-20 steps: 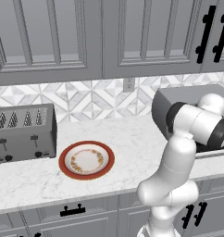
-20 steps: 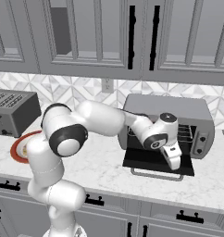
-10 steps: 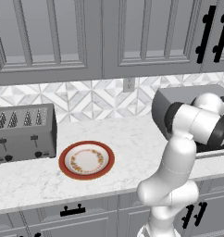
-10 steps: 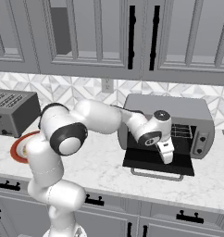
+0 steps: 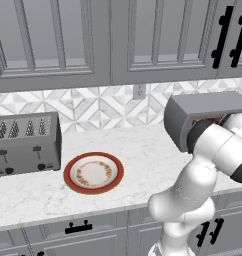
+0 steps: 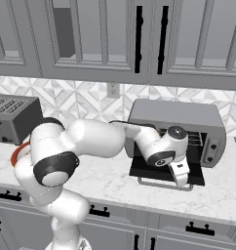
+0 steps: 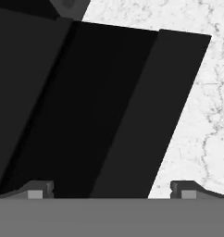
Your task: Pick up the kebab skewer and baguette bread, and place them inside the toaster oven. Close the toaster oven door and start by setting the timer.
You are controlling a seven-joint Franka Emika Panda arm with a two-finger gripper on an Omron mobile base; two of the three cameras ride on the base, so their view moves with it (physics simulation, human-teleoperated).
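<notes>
The toaster oven (image 6: pixel 176 124) stands at the counter's (image 6: pixel 110 178) right end against the backsplash, its door (image 6: pixel 166 172) dropped flat onto the counter. The gripper (image 6: pixel 182 181), jaws spread wide and holding nothing, hangs just over the door's front edge by its handle. An empty plate (image 5: pixel 93 172) sits beside the toaster (image 5: pixel 25 144) at the left end

White marble counter (image 5: pixel 143 150) runs left to right under the grey cabinets, against a patterned tile backsplash. On it, from the left: silver slotted toaster (image 5: pixel 25 142) at the far left near the wall, red-rimmed plate (image 5: pixel 93 173) just right of it and nearer the front edge, toaster oven (image 6: pixel 176 131) on the right against the wall. The toaster oven door (image 6: pixel 166 173) is folded down, lying flat over the counter toward the near edge.
</notes>
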